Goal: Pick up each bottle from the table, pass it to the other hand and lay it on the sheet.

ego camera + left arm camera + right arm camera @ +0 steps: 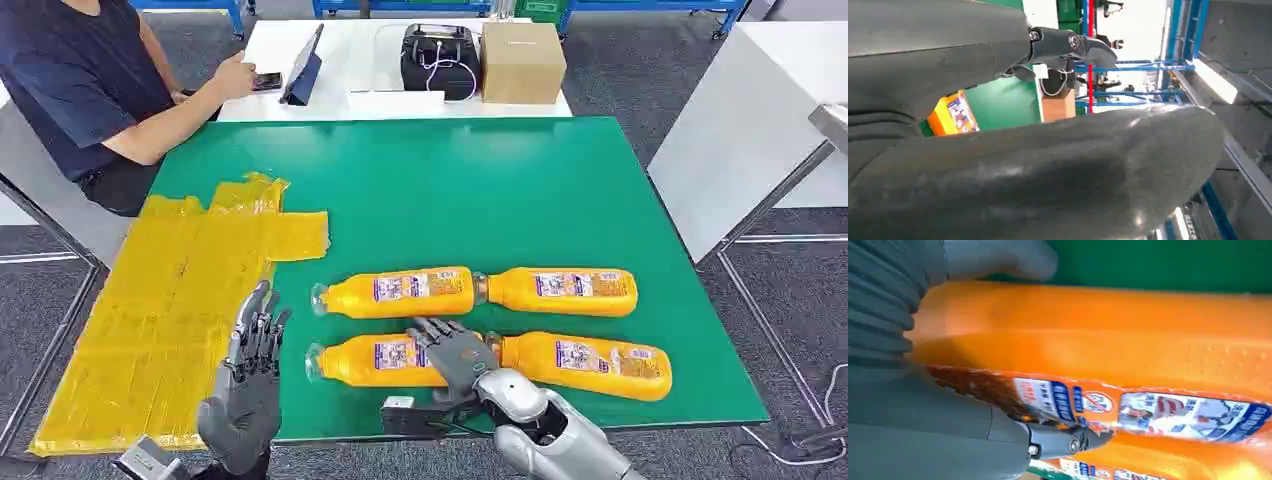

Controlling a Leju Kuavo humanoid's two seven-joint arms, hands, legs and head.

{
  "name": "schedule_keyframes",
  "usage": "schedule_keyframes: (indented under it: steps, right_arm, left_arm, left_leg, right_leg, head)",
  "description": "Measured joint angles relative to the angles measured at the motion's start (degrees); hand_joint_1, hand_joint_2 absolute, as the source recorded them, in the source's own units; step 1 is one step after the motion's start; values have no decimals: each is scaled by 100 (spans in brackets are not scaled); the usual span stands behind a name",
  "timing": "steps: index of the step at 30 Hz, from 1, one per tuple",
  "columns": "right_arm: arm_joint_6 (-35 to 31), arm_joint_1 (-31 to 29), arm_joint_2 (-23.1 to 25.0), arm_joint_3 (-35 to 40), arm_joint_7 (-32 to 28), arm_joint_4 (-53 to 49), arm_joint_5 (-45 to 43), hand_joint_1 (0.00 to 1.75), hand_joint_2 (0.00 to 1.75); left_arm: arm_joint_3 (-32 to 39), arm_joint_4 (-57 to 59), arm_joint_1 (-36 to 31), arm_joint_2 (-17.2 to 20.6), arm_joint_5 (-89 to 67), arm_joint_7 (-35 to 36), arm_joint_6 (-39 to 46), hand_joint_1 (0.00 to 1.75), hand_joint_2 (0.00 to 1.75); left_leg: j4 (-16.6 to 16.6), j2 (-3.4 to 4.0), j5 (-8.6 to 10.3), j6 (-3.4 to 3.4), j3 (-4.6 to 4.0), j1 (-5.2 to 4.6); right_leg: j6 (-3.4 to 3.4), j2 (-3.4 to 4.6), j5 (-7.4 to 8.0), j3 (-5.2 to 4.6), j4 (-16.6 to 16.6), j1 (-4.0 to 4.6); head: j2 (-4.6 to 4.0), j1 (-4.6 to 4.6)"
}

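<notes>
- The right hand [455, 355] is resting over the near-left bottle [385, 361], its fingers draping across the label end of the body; whether they are actually closing around it I cannot tell from the head view, and the bottle is lying flat on the table [450, 190], so I judge the grasp as forming rather than made.
- In the right wrist view that bottle [1108, 335] is sitting right against the palm, with the thumb [998, 257] lying along its near side.
- The bottle's long axis is running left to right across the table, cap pointing toward the sheet [160, 310], and the hand is crossing it at a slant.
- The left hand [248, 385] is hovering just beside the sheet's near edge, fingers apart and holding nothing, close to the cap end for the pass.
- The near-right bottle [590, 365] is lying end to end with the first one.
- Two more bottles [395, 293] [565, 291] are lying in the row behind, parallel.
- All four are smooth, rounded orange plastic with glossy printed labels, likely slippery and prone to rolling.
- The sheet is wrinkled yellow film, lying flat on the green matte table.
- A person [90, 80] is sitting at the far left corner.
</notes>
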Motion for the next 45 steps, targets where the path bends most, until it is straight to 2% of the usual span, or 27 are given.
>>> schedule_keyframes:
  steps: [6, 11, 16, 21, 22, 25, 31, 38, 41, 45]
  right_arm:
    - [-87, -278, 260, 183, -103, 635, -41, 175, 175]
    - [-462, -250, 404, 170, -96, 845, -131, 175, 175]
    - [-1446, 315, 513, -294, -85, 571, -325, 175, 175]
    - [-1779, 1086, 544, -864, -114, -169, -365, 175, 175]
    - [-1779, 1156, 544, -912, -114, -243, -367, 175, 175]
    - [-1900, 1356, 553, -1060, -182, -442, -415, 175, 175]
    - [-2520, 2206, 596, -1390, -496, -1527, -937, 175, 175]
    - [-2841, 2722, 426, -1443, -548, -2854, -1230, 175, 175]
    - [-2830, 2755, 338, -1430, -732, -3098, -1340, 175, 175]
    - [-2690, 2746, 264, -1423, -868, -3224, -1399, 175, 175]
  left_arm:
    - [-35, 46, -79, 4, 33, 35, 30, 0, 0]
    - [-37, 46, -99, 4, 118, 59, 110, 0, 0]
    - [87, -65, 116, -54, 343, 4, 696, 0, 0]
    - [402, -302, 411, -188, 485, -72, 955, 0, 0]
    - [431, -324, 433, -208, 492, -72, 960, 0, 175]
    - [507, -372, 499, -262, 573, -96, 1028, 0, 175]
    - [1166, -715, 867, -703, 1222, -212, 1242, 0, 175]
    - [1537, -735, 1035, -940, 1461, 611, 209, 0, 175]
    - [1475, -516, 1039, -883, 2086, 1198, -751, 0, 175]
    - [1261, -249, 1045, -697, 2385, 1268, -1222, 0, 175]
  left_leg:
    - [0, 64, -38, -5, 93, 1]
    - [0, 65, -84, -19, 169, 14]
    - [0, 56, -97, -15, 203, 18]
    - [2, 51, -95, -14, 145, 18]
    - [3, 51, -95, -13, 138, 18]
    - [2, 46, -95, -13, 125, 18]
    - [2, 29, -94, -12, 62, 18]
    - [3, 28, -93, -9, 46, 13]
    - [2, 29, -93, -9, 45, 10]
    - [2, 29, -93, -9, 45, 10]
  right_leg:
    - [-11, 60, -9, 83, -1, 3]
    - [-20, 64, -49, 155, -2, 17]
    - [-25, 57, -68, 192, -1, 22]
    - [-11, 55, -78, 197, 2, 20]
    - [-11, 54, -78, 192, 2, 20]
    - [-11, 51, -80, 185, 2, 20]
    - [-11, 34, -81, 131, 3, 19]
    - [-10, 31, -81, 112, 2, 8]
    - [-10, 31, -80, 111, 3, 5]
    - [-10, 31, -80, 110, 3, 5]
  head:
    - [0, 2]
    - [0, 0]
    - [0, 2]
    - [0, 0]
    - [0, -2]
    - [0, 0]
    - [0, 0]
    - [0, 2]
    - [0, 0]
    - [0, 0]
